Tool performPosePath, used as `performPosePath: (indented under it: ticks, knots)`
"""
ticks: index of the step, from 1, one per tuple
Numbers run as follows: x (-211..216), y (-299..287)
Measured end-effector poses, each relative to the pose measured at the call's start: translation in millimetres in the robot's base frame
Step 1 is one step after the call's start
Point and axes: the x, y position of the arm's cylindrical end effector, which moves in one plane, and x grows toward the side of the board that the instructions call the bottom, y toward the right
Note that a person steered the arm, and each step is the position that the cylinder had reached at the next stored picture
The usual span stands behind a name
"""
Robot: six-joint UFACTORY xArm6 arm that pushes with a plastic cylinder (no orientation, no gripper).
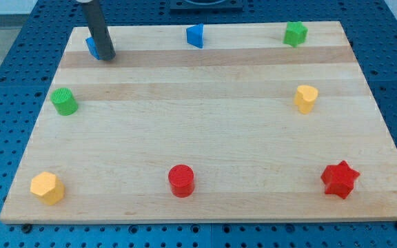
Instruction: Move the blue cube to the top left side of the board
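Our tip, no claw to report, touches the blue cube at the board's top-left corner; light, rigid, probably slides easily when pushed flat-faced.

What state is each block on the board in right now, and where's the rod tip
blue cube: top left corner, mostly hidden behind rod
my tip: on the board, against blue cube's right side
blue block: top edge, middle, alone
green block: top right, alone
green cylinder: left edge, upright
yellow block: right side, upright
yellow hexagonal block: bottom left
red cylinder: bottom middle, upright
red star: bottom right
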Motion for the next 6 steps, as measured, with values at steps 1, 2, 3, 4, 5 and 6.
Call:
performPosePath:
  ticks: [1, 2, 3, 4, 5, 6]
  knots:
    - [15, -5]
    - [19, -26]
    - [13, -28]
    - [-3, -24]
    - [-16, -20]
    - [-16, -20]
